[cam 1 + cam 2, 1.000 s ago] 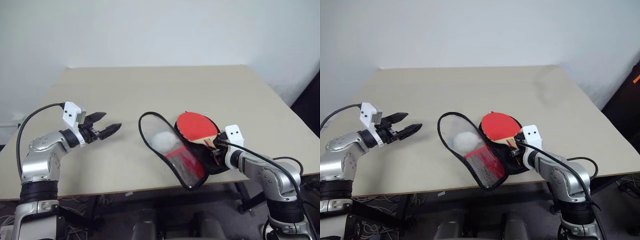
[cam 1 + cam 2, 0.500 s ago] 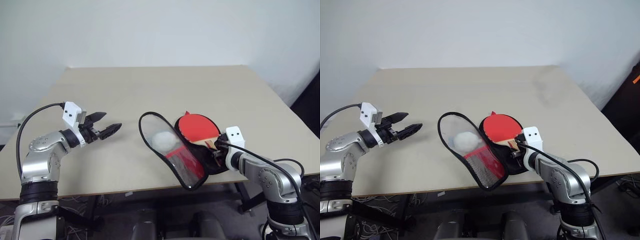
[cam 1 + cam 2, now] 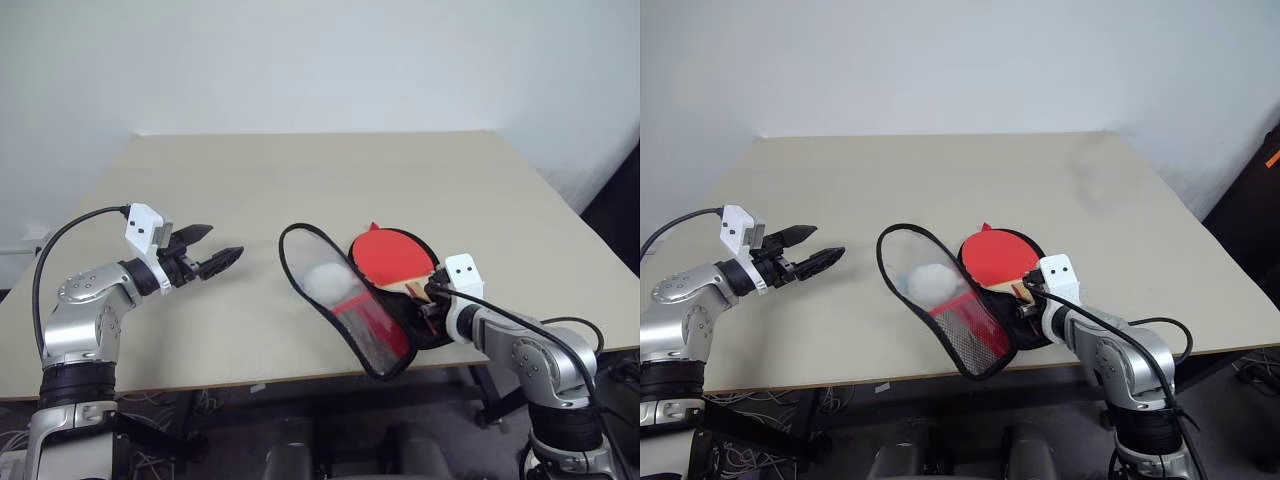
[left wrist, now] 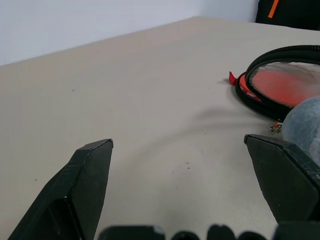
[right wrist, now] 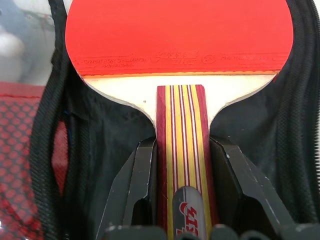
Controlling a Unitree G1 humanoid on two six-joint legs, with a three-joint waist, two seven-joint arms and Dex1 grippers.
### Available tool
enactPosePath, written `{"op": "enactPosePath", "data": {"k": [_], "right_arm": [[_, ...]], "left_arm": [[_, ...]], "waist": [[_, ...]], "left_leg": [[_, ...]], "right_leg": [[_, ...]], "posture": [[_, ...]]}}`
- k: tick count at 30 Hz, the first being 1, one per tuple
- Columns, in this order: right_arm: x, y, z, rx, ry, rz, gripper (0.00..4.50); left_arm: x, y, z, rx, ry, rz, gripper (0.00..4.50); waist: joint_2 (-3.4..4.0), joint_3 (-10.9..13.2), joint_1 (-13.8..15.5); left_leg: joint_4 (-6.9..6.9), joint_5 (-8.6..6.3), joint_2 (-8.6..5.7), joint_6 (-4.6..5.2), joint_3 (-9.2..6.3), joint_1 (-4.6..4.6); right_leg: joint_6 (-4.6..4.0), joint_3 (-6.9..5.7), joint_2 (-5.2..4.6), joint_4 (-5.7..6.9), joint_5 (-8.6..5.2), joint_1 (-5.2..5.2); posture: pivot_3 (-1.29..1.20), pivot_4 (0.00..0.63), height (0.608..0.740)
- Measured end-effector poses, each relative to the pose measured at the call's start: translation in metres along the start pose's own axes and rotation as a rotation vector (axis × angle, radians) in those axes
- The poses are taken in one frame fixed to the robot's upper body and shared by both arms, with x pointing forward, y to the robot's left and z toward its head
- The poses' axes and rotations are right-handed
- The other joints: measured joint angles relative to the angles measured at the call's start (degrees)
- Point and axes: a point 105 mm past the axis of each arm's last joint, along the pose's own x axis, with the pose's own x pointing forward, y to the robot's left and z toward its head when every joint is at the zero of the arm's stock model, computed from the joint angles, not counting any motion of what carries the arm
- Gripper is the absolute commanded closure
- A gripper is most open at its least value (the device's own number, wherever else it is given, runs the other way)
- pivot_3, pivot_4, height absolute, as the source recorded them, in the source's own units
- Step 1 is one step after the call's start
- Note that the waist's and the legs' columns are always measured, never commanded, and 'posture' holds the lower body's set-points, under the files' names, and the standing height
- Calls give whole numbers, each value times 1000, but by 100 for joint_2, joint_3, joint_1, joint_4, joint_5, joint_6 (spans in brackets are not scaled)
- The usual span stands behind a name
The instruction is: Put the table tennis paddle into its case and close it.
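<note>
The case (image 3: 368, 322) lies open near the table's front edge, its mesh-panelled lid standing up on the left and its black-lined half (image 5: 100, 125) lying flat on the right. The table tennis paddle (image 3: 392, 254) rests over that black half, red face up. My right gripper (image 5: 182, 150) is shut on the paddle's striped wooden handle (image 5: 181, 120), one black finger on each side. Well to the left of the case, my left gripper (image 3: 218, 243) hovers open above the table with nothing between its fingers (image 4: 92, 170).
A white fluffy ball (image 3: 323, 278) sits behind the lid's clear panel. The beige table (image 3: 300, 180) stretches bare behind the case up to a white wall. The case's near end overhangs the table's front edge.
</note>
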Motion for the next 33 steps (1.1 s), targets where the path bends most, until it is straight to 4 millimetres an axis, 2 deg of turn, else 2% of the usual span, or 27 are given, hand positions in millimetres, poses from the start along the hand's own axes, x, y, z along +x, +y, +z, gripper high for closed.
{"op": "enactPosePath", "data": {"k": [10, 19, 20, 24, 28, 31, 33], "right_arm": [[-1, -3, 0, -18, 3, 5, 3368], [-3, -1, 5, -5, -8, 40, 153], [-5, 0, 9, -1, -17, 57, 19], [-26, -4, 37, -76, -91, 141, 19], [-56, -18, 59, -195, -153, 186, 19], [-70, -24, 69, -281, -179, 230, 0], [-78, -30, 75, -321, -198, 242, 0]], "left_arm": [[0, 0, 0, -2, 2, 0, 0], [0, 0, -1, -6, 4, 3, 0], [0, 0, -1, -7, 4, 3, 0], [0, 0, -1, -11, 6, -3, 0], [1, -2, -2, -17, 10, -21, 0], [3, -6, -2, -20, 17, -43, 585], [5, -9, -3, -23, 20, -59, 1211]], "waist": [[0, 0, 2], [0, 0, 1], [0, 0, 2], [1, 1, 16], [-3, 1, 32], [-1, 3, 32], [-2, 4, 33]], "left_leg": [[1, 0, 0, 0, -2, -1], [2, 0, 0, 0, -4, -1], [3, 0, 0, 0, -5, -1], [7, -1, -1, 2, -13, -2], [15, -2, 2, 4, -28, 0], [19, -5, 3, 10, -31, -2], [25, -7, 6, 13, -33, -3]], "right_leg": [[0, -1, -1, -1, 0, 1], [0, -2, 0, -1, 0, 2], [0, -2, 0, -1, 0, 2], [0, -6, -1, -5, 0, 2], [0, -19, -4, -11, -1, 6], [0, -19, -7, -11, -1, 5], [-1, -19, -9, -11, -1, 5]], "posture": [[0, 0, 654], [0, 0, 654], [0, 0, 654], [0, 0, 654], [0, 0, 654], [0, 0, 654], [0, 0, 654]]}}
